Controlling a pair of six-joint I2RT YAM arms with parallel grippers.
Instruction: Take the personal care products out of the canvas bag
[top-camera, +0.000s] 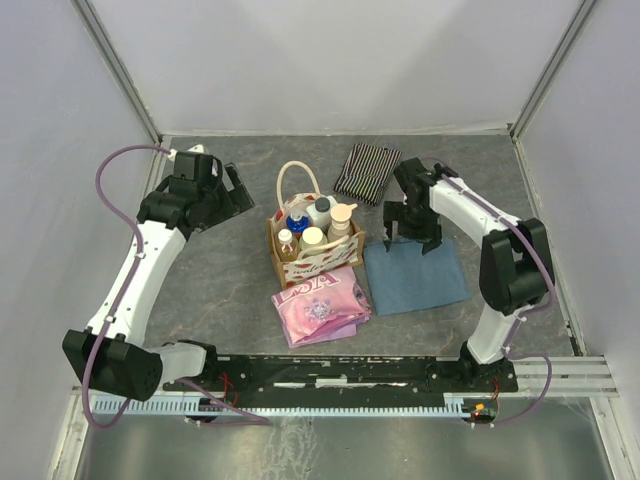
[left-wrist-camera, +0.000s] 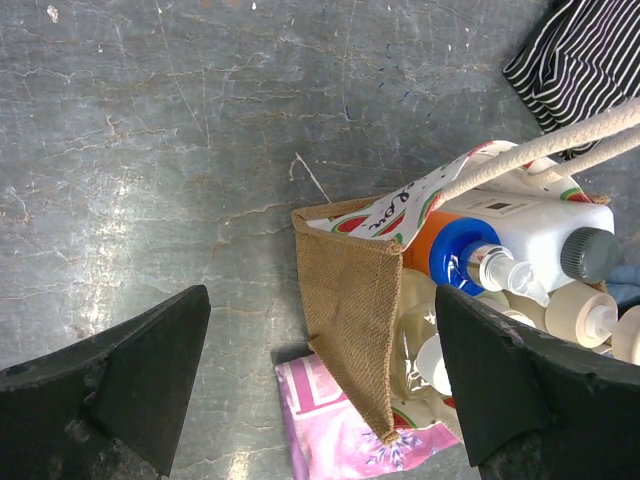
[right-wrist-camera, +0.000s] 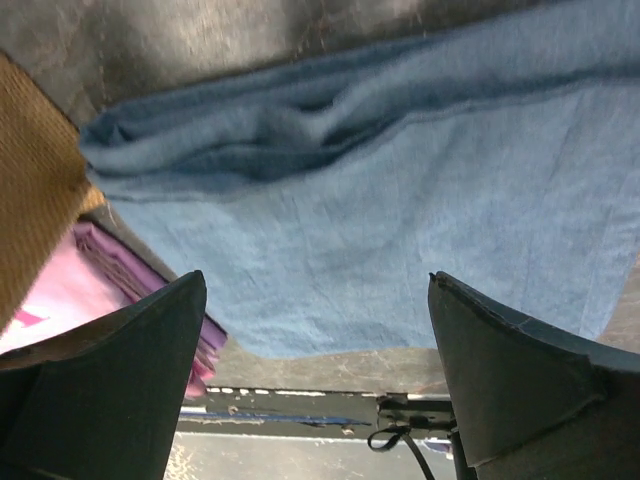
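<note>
Both grippers: jaws wide, nothing held.
left gripper (left-wrist-camera: 320, 292): hovers just left of canvas bag (top-camera: 310, 262), over bare table (top-camera: 220, 270).
right gripper (right-wrist-camera: 315, 280): hovers over blue cloth (top-camera: 415, 275), right of bag.
canvas bag: mid-table, handle up, touching pink cloth (top-camera: 320, 305) in front.
personal care products (top-camera: 318, 215): inside bag, caps above rim.

The bottles (left-wrist-camera: 530, 235) sit half hidden inside the canvas bag (left-wrist-camera: 350, 300); the striped cloth (left-wrist-camera: 590, 60) is cropped.

The grey table (top-camera: 220, 270) bears the canvas bag (top-camera: 318, 266) at its middle and a striped cloth (top-camera: 365, 172) toward the far edge. A blue cloth (top-camera: 415, 275) lies right of the bag. A pink cloth (top-camera: 320, 306) lies nearer, seemingly touching it.
</note>
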